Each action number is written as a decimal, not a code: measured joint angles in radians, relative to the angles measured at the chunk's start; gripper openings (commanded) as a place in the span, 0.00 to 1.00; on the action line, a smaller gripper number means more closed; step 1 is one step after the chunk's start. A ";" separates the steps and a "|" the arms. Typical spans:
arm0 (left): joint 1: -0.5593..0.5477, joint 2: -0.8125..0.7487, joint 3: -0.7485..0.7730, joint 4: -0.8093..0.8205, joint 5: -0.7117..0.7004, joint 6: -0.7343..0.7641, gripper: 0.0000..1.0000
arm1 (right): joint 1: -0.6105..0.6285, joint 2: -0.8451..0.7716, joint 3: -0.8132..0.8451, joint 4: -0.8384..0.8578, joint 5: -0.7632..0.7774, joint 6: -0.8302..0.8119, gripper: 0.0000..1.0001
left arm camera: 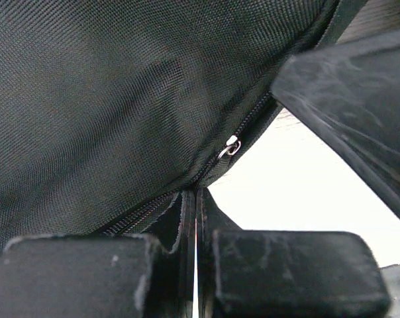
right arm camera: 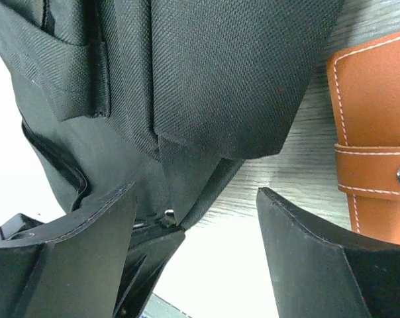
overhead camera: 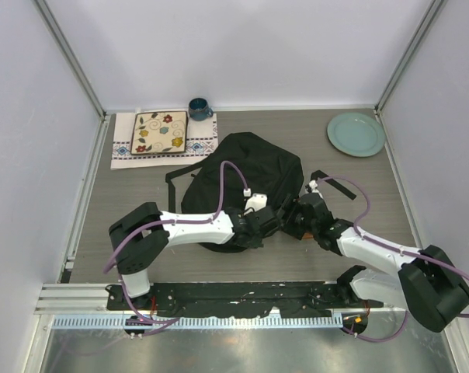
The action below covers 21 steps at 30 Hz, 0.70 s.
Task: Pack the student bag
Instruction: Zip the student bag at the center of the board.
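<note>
The large, soft black fabric student bag (overhead camera: 246, 167) lies slumped in the middle of the grey wood-grain worktop (overhead camera: 133, 186), with straps trailing off to its left and right. At the bag's near edge, the left claw (left arm camera: 193, 233) is clamped tight on a thin fold of the bag's fabric. This is just below the zip line, where a small silver zip pull (left arm camera: 230, 147) hangs. The right claw (right arm camera: 197, 192) sits at the same edge, just to the right. Its jaws are spread wide and hold nothing. A tan leather case with white stitching (right arm camera: 372, 132) lies beside the bag's near right corner. Beyond the bag to the left, a white embroidered cloth (overhead camera: 203, 144) carries a square floral-patterned tile (overhead camera: 160, 132), with a dark blue mug (overhead camera: 199, 108) beside it. Beyond the bag to the right lies a pale green round plate (overhead camera: 356, 134).
</note>
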 measured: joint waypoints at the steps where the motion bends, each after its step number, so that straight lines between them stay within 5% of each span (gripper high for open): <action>1: 0.000 -0.005 -0.002 0.002 0.004 0.003 0.00 | 0.000 0.014 -0.001 0.014 -0.003 0.006 0.77; 2: 0.000 -0.011 -0.006 0.005 0.010 0.010 0.00 | 0.000 0.026 -0.001 0.024 -0.004 0.012 0.75; 6: 0.000 -0.048 -0.022 0.026 0.040 0.035 0.00 | 0.000 0.084 0.000 0.074 -0.006 0.026 0.28; 9: 0.000 -0.084 -0.026 0.042 0.067 0.053 0.00 | -0.001 0.115 0.003 0.091 -0.004 0.037 0.04; 21: 0.006 -0.204 -0.095 -0.011 0.039 0.079 0.00 | -0.009 0.116 0.006 0.089 0.029 0.035 0.01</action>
